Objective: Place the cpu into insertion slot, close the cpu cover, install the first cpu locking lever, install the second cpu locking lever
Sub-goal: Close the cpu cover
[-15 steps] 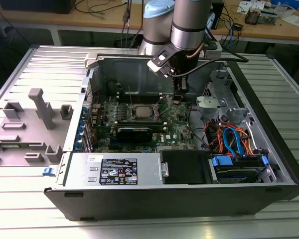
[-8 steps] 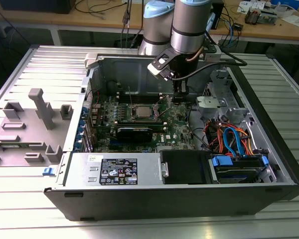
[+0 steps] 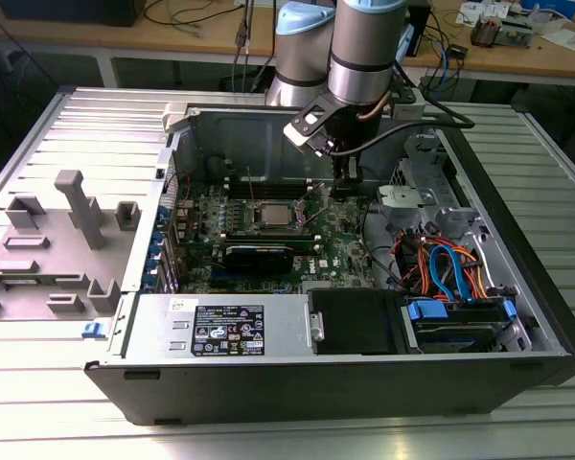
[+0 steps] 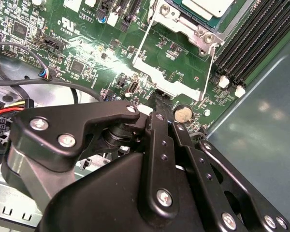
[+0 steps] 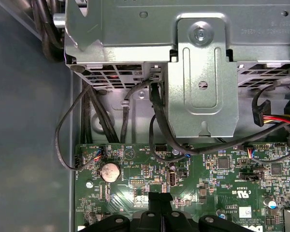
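Observation:
The cpu (image 4: 208,6) lies in the insertion slot (image 3: 253,215) on the green motherboard, its silver top showing. The silvery cpu cover (image 4: 203,34) stands open, tilted up from the socket. Its frame reaches out from the socket toward my gripper (image 4: 159,99). My gripper (image 3: 343,192) hangs just to the exterior view's right of the socket, low over the board. Its black fingers (image 5: 154,205) are pressed together, tips by the cover's outer edge. No wire is pinched between them.
Black memory slots (image 4: 251,43) run beside the socket. A coin cell (image 5: 109,171) sits near the fingertips. A metal drive cage (image 5: 203,92) and cables (image 3: 441,264) stand at the exterior view's right. A black card (image 3: 259,256) and the power supply (image 3: 225,331) lie nearer the case front.

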`<act>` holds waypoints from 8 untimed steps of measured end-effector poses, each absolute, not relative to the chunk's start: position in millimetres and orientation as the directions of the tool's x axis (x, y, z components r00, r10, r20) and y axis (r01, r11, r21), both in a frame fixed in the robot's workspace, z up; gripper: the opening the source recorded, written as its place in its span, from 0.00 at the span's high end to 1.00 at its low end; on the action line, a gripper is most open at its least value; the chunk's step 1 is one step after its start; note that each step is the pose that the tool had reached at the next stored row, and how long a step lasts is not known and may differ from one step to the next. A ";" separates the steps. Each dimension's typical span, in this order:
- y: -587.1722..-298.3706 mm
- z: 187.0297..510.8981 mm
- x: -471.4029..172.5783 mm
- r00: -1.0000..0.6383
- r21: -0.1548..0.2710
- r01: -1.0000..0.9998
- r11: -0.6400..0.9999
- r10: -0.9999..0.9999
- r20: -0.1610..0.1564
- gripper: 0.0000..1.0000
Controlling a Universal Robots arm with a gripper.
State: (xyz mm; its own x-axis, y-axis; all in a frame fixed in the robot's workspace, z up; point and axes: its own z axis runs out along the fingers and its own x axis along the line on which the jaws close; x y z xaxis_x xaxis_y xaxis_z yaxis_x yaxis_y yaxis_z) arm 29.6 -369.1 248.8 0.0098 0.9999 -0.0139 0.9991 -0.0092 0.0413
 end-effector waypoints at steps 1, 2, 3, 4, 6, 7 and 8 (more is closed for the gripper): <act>-369.1 248.8 29.6 0.010 0.041 0.999 -0.009 1.000 -0.014 0.89; -369.1 248.8 29.6 0.010 0.041 0.999 -0.009 1.000 -0.014 0.89; -369.1 248.8 29.6 0.010 0.041 0.999 -0.009 1.000 -0.014 0.89; -369.1 248.8 29.6 0.010 0.041 0.999 -0.009 1.000 -0.014 0.89; -369.1 248.7 29.6 0.010 0.041 0.999 -0.009 1.000 -0.014 0.89; -369.1 248.7 29.6 0.010 0.041 0.999 -0.009 1.000 -0.014 0.89; -369.1 248.7 29.6 0.010 0.041 0.999 -0.009 1.000 -0.014 0.89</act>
State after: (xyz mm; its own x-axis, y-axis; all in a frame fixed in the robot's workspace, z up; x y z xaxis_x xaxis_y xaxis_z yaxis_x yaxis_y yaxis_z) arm 29.6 -369.1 248.7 0.0098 0.9999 -0.0139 0.9991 -0.0092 0.0413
